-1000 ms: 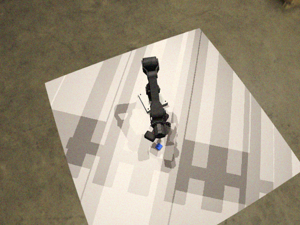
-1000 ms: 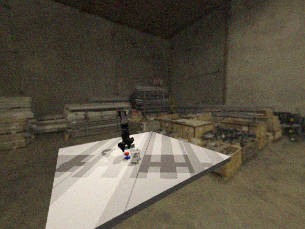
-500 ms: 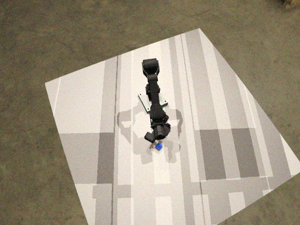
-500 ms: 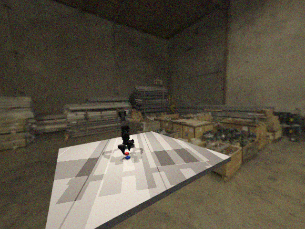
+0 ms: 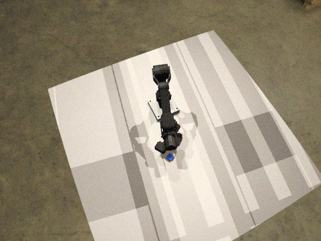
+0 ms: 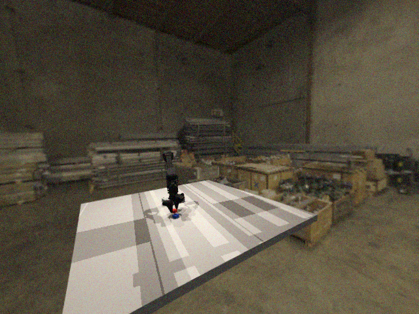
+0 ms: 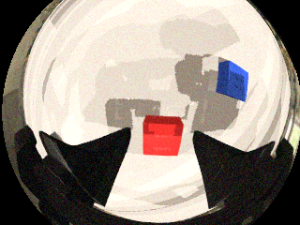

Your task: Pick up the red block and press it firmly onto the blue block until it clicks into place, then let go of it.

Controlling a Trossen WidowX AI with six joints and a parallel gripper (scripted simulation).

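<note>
Wooden crates point(image 6: 264, 175) and bare walls point(image 6: 111, 91) behind pale table point(image 5: 103, 129) point(image 6: 111, 287).

Gripper point(image 5: 169, 145) point(image 6: 174, 209) point(image 7: 163, 134) open around red block point(image 6: 175, 210) point(image 7: 162, 141); narrow gap each side, wrist view. Blue block point(image 5: 169, 157) point(image 6: 175, 215) point(image 7: 232, 81) stands close on the near side, limiting room there; open strip between blocks. Base plate point(image 5: 176, 110) obstructs the far side, low under the arm. Nothing blocks left or right of the blocks.
</note>
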